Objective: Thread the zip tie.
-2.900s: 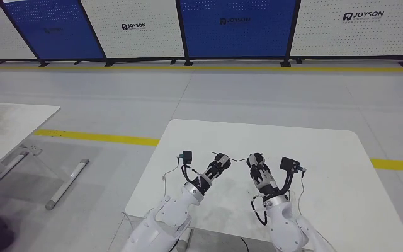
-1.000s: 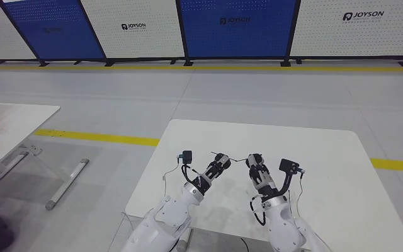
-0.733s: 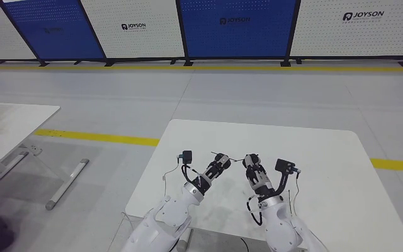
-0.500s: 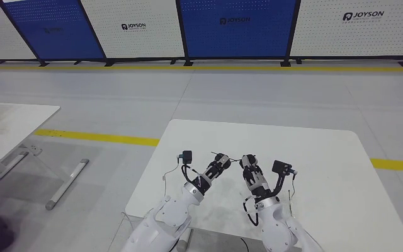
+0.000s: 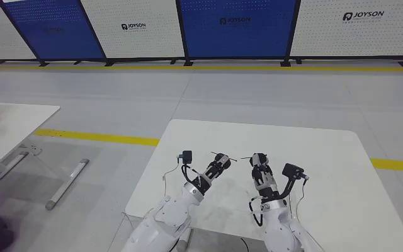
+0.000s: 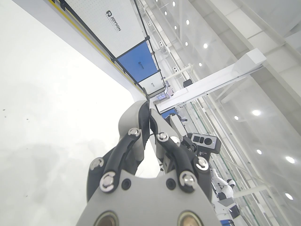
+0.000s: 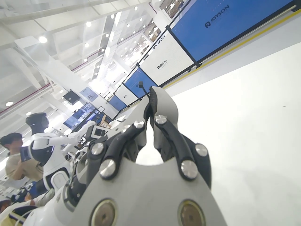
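Note:
The black zip tie shows as two short ends, one in each gripper. My left gripper (image 5: pixel 221 161) (image 6: pixel 148 109) hovers over the near middle of the white table (image 5: pixel 315 145), shut on a thin black strap tip (image 6: pixel 146 94) that sticks out past its fingers. A little to its right, my right gripper (image 5: pixel 256 161) (image 7: pixel 150 99) is shut on the strap just below the small square head (image 7: pixel 141 85). In the top view a small gap lies between the two ends. More of the strap sticks out on the far left side of the left gripper's fingers.
The table's left edge (image 5: pixel 146 179) runs close beside the left arm, with open tabletop beyond and to the right of the grippers. Another white table (image 5: pixel 19 120) stands across the floor at far left. Blue and white panels (image 5: pixel 239 28) line the back.
The right gripper slid left toward the left gripper until half a second ago, then drew back right, so the two ends now stand apart. The left gripper has stayed put.

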Motion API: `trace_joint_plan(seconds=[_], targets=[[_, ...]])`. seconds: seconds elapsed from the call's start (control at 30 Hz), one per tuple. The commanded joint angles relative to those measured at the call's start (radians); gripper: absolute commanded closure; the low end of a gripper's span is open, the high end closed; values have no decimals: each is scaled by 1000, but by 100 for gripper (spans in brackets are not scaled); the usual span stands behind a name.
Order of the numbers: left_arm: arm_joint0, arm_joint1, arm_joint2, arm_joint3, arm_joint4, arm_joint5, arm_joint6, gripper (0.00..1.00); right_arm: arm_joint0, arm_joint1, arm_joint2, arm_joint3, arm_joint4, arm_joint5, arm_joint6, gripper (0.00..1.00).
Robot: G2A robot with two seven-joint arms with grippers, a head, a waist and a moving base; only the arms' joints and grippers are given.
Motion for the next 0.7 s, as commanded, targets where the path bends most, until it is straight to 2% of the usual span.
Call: trace_joint_plan(seconds=[0.0,0.27,0.37,0.47,0.57,0.67], targets=[[0,0,0,0,0,0,0,100,0,0,0,0,0,0,0,100],[0,0,0,0,0,0,0,100,1,-8,-15,18,-86,52,-35,100],[0,0,0,0,0,0,0,100,4,-12,-20,24,-93,55,-39,100],[-5,-3,2,3,48,-5,65,100,6,-15,-22,25,-101,54,-37,100],[-7,-8,18,11,134,-27,163,100,6,-16,-22,24,-102,52,-37,100],[-8,-11,30,18,151,-31,183,100,6,-16,-22,24,-102,52,-37,100]])
